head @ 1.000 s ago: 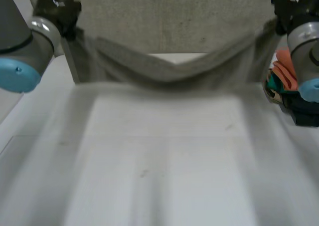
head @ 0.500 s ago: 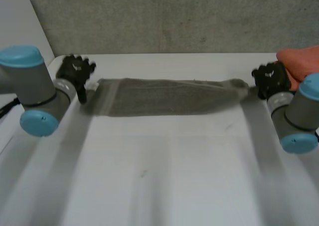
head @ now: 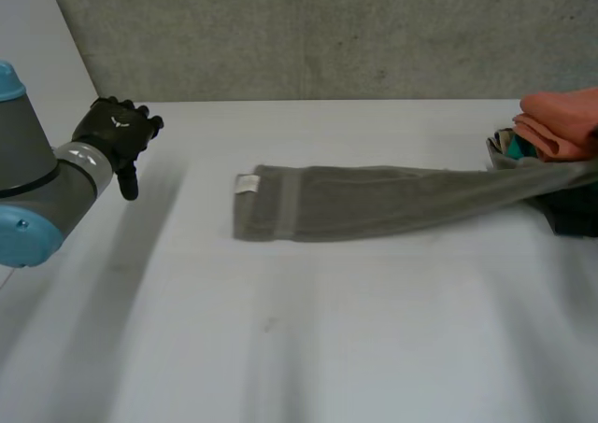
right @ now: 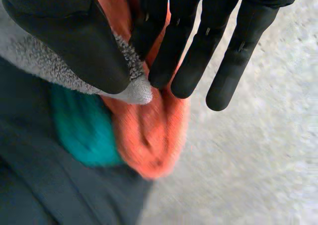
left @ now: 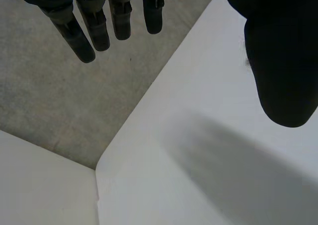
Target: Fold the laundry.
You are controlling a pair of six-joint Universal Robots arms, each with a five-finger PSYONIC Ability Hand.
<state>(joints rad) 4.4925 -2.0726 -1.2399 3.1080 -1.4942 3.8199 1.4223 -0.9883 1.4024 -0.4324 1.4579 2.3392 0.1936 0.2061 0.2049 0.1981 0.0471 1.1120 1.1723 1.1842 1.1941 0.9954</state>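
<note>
Evidently the right hand (right: 64, 36) pinches one end of the grey towel (head: 374, 199) above the laundry pile (head: 561, 124) so it lies stretched along the table (head: 327, 330). The left hand (head: 117, 138) hangs empty, fingers (left: 97, 29) straight, clear of the other end.

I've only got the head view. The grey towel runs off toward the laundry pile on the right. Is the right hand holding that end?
Observer: Yes. In the right wrist view, the right hand pinches a corner of the grey towel between its thumb and a finger.
Operator: What's underneath the hand?
Observer: An orange cloth, with a teal cloth and a dark cloth beside it.
Operator: And the left hand, is anything in it?
Observer: Nothing. The left wrist view shows the left hand with its fingers straight over the table.
</note>
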